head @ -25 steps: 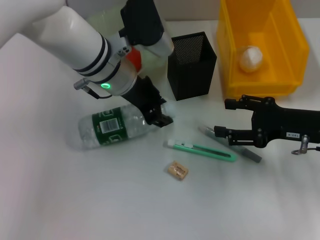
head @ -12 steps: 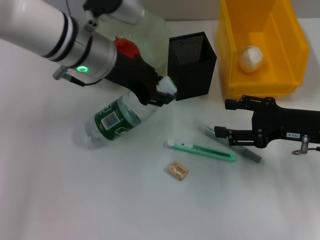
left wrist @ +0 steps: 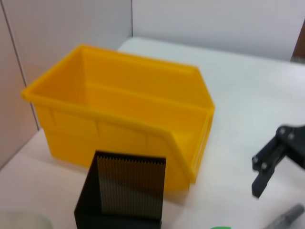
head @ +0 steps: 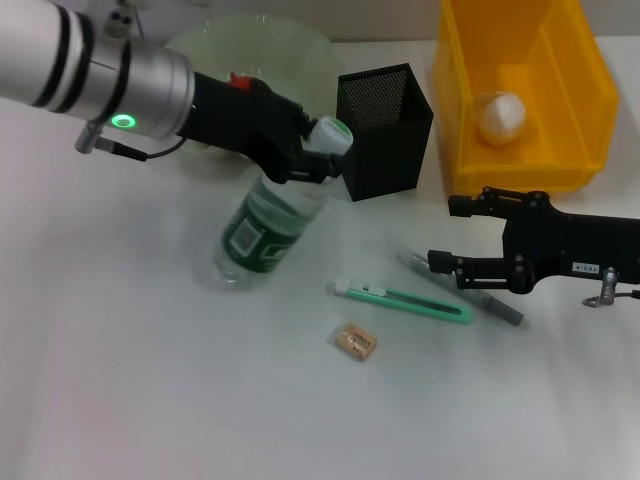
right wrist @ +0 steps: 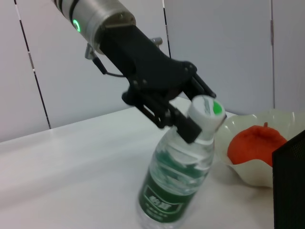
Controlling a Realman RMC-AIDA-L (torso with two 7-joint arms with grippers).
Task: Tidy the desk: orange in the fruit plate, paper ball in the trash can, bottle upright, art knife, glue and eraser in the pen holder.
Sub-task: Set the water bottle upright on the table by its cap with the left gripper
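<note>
My left gripper (head: 308, 158) is shut on the neck of the bottle (head: 262, 228), just under its white cap. The bottle leans steeply, its base on the desk (head: 150, 380) and its cap toward the pen holder (head: 385, 130). From the right wrist view, the bottle (right wrist: 177, 183) and the left gripper (right wrist: 187, 119) stand left of the orange (right wrist: 255, 145) in the fruit plate (right wrist: 250, 175). The paper ball (head: 500, 117) lies in the trash can (head: 470, 100). The art knife (head: 405, 300), glue (head: 500, 308) and eraser (head: 356, 341) lie on the desk. My right gripper (head: 448, 236) hovers open over the glue's near end.
In the head view my left arm hides most of the orange. The fruit plate (head: 250, 35) sits at the back, left of the pen holder. The left wrist view shows the trash can (left wrist: 119, 109), the pen holder (left wrist: 124, 191) and the right gripper (left wrist: 258, 177).
The left gripper has raised the bottle's neck, swinging it from lying flat to a steep tilt, and the left arm has drawn back to the left. The right arm has not moved.
</note>
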